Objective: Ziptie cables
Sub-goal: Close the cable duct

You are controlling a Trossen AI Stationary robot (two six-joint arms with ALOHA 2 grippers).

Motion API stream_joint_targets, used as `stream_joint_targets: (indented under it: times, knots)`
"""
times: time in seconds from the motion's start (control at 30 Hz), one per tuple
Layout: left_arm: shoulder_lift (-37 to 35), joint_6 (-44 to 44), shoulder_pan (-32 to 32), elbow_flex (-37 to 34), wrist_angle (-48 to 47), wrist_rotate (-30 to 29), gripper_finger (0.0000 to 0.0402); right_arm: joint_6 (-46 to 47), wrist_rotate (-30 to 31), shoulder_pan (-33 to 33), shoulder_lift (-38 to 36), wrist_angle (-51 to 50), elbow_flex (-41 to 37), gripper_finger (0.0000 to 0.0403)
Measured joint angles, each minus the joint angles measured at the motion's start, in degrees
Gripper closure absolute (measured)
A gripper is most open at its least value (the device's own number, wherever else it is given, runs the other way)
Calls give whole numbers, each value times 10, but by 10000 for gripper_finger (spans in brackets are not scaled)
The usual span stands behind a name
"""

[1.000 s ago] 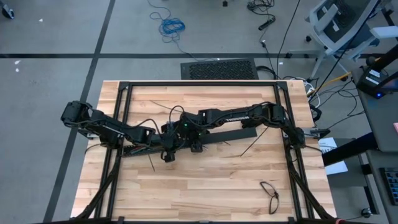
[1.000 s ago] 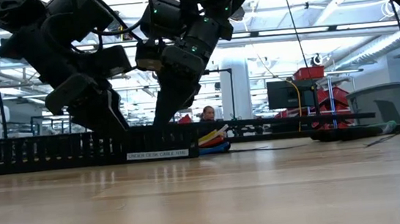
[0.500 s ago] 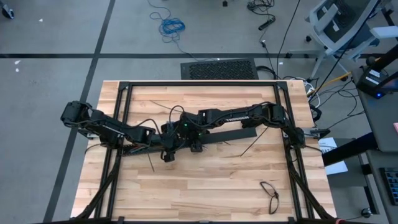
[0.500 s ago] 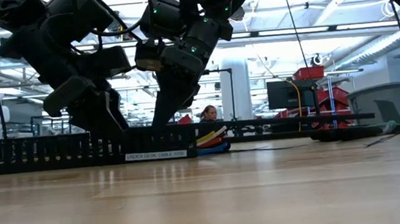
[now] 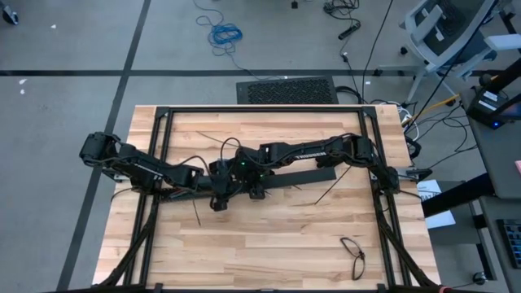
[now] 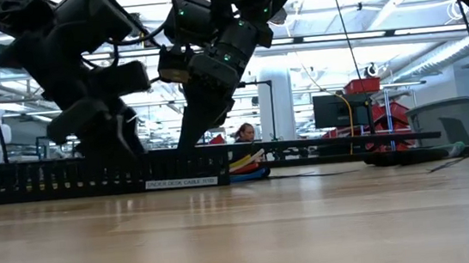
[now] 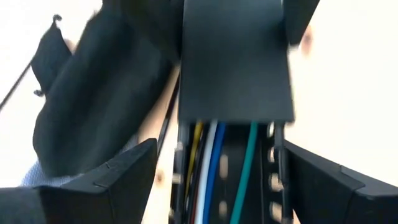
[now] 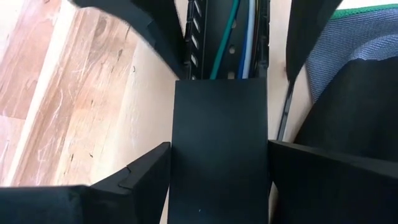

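Observation:
A long black slotted bar (image 5: 309, 177) lies across the table's middle, also seen in the low view (image 6: 49, 178). Thin yellow, white, blue and green cables (image 7: 211, 168) run along inside it and under a flat black cover plate (image 8: 217, 155). My left gripper (image 7: 217, 149) is open over the bar, with a finger on each side of it. My right gripper (image 8: 219, 149) is open just to its right, with its fingers beside the cover plate's long edges. A coloured cable bundle (image 6: 250, 160) shows at the bar's end. My left gripper comes at the slotted bar from above with its fingers (image 7: 124, 174) across it; whether they touch it cannot be told. My right gripper's fingers (image 8: 143, 177) stand close against the cover plate's two long edges (image 8: 177, 180) from above; whether they touch cannot be told.
Thin straight black strips lie loose on the wood (image 5: 199, 216), (image 5: 330, 191), (image 5: 213, 140). A pair of black-framed glasses rests near the table's near right corner. Black frame rails (image 5: 159, 155) border the table. A person (image 6: 243, 132) sits far behind.
My left gripper has shifted a little toward the table's left edge along the bar and tipped slightly. The bar, cables and right gripper have stayed in place.

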Motion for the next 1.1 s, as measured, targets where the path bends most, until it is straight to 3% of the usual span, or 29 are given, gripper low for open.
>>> stream_joint_targets:
  times: [0.43, 0.63, 0.87, 1.1]
  knots:
    - [-3, -1, 0, 9, -116, 16, 86, -11, 1, 0, 0, -1, 0, 155]
    - [-27, -5, -1, 15, -140, 21, 108, -13, 1, 0, 0, -2, 1, 155]
    - [-83, -46, -1, 14, -129, 21, 123, -13, 0, -1, 0, -2, 1, 155]
    - [-66, -57, -1, 10, -66, 17, 123, -13, -2, 0, 0, -6, 0, 155]
